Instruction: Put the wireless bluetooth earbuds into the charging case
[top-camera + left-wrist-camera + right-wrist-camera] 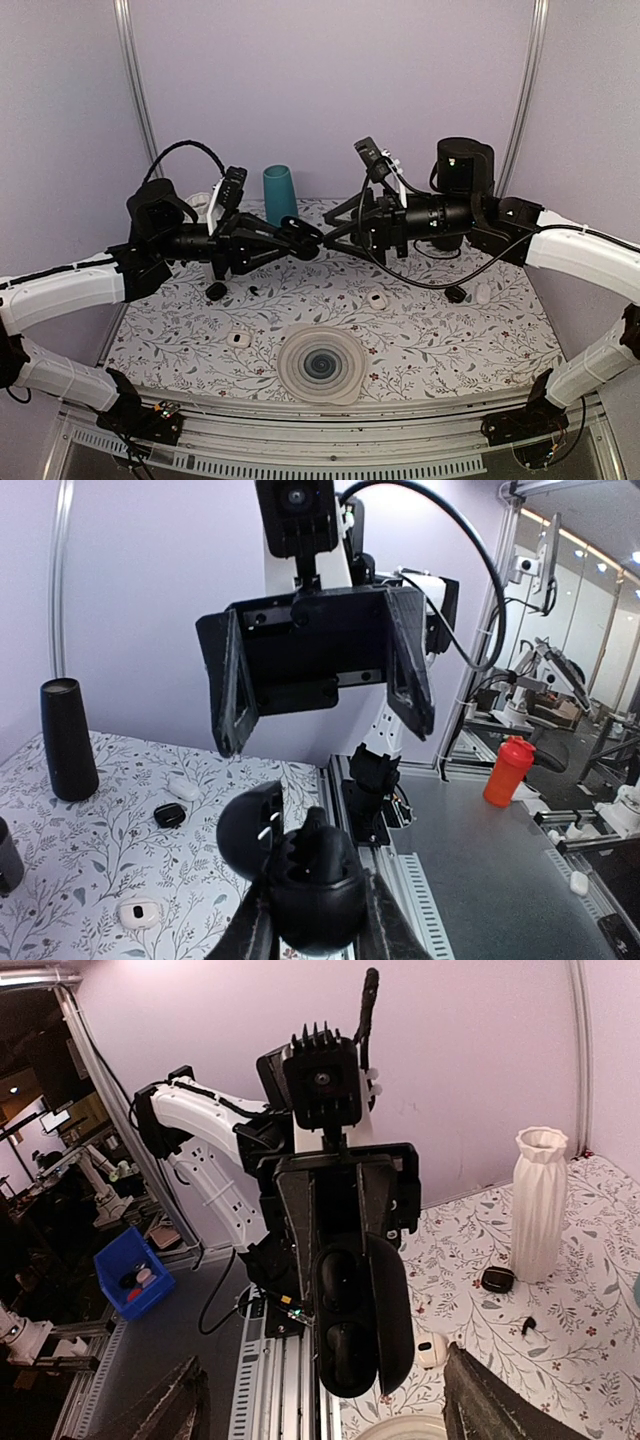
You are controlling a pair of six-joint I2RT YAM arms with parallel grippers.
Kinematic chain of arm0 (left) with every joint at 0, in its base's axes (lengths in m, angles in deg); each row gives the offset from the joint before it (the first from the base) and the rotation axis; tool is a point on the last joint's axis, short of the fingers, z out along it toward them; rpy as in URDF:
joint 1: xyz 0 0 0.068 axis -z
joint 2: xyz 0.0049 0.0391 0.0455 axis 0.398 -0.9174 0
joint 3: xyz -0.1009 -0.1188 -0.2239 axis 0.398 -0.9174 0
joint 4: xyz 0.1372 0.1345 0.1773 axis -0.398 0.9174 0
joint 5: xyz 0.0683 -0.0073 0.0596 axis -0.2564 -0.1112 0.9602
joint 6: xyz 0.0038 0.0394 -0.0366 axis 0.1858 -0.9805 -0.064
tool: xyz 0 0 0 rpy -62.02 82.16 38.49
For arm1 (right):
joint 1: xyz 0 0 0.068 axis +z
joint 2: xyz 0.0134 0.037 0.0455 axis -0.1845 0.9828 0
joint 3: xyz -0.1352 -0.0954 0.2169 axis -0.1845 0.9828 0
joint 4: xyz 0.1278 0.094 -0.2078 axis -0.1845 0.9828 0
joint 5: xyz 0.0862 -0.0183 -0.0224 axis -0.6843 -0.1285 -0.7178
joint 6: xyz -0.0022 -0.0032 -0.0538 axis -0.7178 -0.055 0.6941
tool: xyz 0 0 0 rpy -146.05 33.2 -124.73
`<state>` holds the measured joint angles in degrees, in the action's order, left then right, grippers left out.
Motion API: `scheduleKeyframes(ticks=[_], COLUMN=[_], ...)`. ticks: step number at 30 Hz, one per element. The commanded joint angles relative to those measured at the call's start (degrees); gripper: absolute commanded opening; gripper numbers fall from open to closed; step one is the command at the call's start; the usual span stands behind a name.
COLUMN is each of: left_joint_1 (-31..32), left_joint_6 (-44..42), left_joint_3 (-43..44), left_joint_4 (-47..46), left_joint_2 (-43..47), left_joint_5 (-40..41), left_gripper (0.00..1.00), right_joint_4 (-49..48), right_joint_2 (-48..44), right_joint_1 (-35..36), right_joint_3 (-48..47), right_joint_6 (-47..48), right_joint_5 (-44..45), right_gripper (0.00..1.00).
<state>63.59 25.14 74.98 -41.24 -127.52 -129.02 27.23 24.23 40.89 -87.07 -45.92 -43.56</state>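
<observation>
One earbud (528, 1325) lies loose on the table (430, 340). It is a tiny black bud just beside a black pebble-shaped case (497, 1278), near the foot of the white vase (540, 1205). The second bud cannot be located with certainty. The recesses of the charging case (350, 1310) are dark, and it cannot be told whether either is occupied.

The charging case is held in mid-air above the middle of the table, well clear of the cloth. Its lid is hinged open and its cavities are turned toward the right arm. The left gripper (318, 925) is clamped on the case body from both sides, which leaves the lid and the open face unobstructed. This hold is judged to serve two purposes: it keeps the case steady, and it presents the cavities for insertion from the opposite side.

The right gripper (322, 730) faces the case at close range. Its jaws are spread wide with nothing visible between them, and its fingers stand apart from the case. The loose earbud rests on the left arm's side of the table. Collecting it is judged to call for a descent and a fine pinch, since the bud is small and glossy and could slip.
</observation>
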Motion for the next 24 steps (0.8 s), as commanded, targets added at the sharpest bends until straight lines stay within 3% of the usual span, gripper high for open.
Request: scheduleKeyframes(ticks=[1, 11, 24], left_joint_1=[0.82, 0.78, 0.72], left_joint_6=[-0.31, -0.35, -0.52], left_joint_3=[0.90, 0.56, 0.71], left_joint_4=[0.02, 0.00, 1.17], left_joint_2=[1.69, 1.65, 1.05], left_joint_5=[-0.18, 1.54, 3.95], left_gripper=[0.00, 0.00, 0.00], right_joint_4=[-4.81, -7.14, -5.73], right_joint_2=[2.32, 5.09, 2.87], right_joint_1=[0.14, 0.43, 0.97], right_joint_3=[-0.53, -1.86, -1.12], right_joint_6=[-4.19, -6.04, -3.21], right_joint_5=[-7.19, -14.34, -11.63], right_gripper=[0.81, 0.81, 0.66])
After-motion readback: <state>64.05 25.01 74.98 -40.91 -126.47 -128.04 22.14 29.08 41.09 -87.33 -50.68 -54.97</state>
